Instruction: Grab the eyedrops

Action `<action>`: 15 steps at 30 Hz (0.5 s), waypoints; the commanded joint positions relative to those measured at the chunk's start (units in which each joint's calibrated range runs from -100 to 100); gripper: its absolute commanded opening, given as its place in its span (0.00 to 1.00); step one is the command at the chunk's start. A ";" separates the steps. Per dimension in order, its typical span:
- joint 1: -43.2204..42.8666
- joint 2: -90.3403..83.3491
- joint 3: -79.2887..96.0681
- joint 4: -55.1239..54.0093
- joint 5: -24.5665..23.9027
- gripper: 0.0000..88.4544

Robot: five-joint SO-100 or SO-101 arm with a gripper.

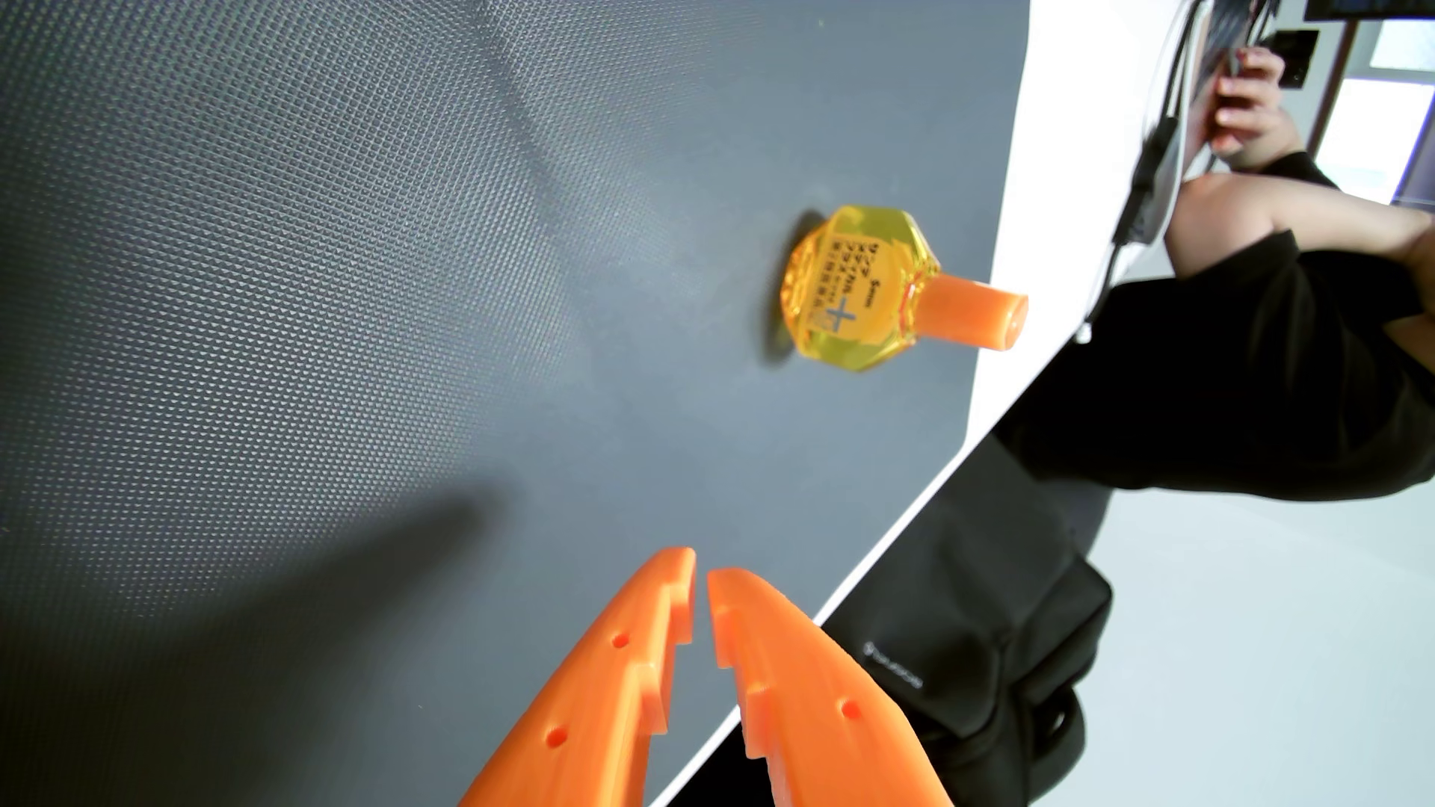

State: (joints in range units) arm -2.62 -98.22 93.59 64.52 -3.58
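In the wrist view the eyedrops [862, 291], a small clear yellow faceted bottle with an orange cap pointing right, stand on a dark grey textured mat [349, 271]. My orange gripper [701, 570] enters from the bottom edge, well below the bottle and a little to its left. Its two toothed fingers nearly meet at the tips, with only a narrow slit between them and nothing held.
The mat lies on a white table whose edge [1002, 388] runs diagonally just right of the bottle. Beyond that edge sits a person in black [1242, 349], with a hand raised at the top right, and a black bag [971, 636] below.
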 commanded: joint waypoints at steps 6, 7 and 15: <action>-0.29 -0.42 -0.07 -0.43 -0.16 0.01; -0.29 -0.42 -0.07 -0.43 -0.16 0.01; 0.29 -0.42 -0.07 -0.43 -0.11 0.01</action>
State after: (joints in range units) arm -2.62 -98.22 93.59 64.52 -3.58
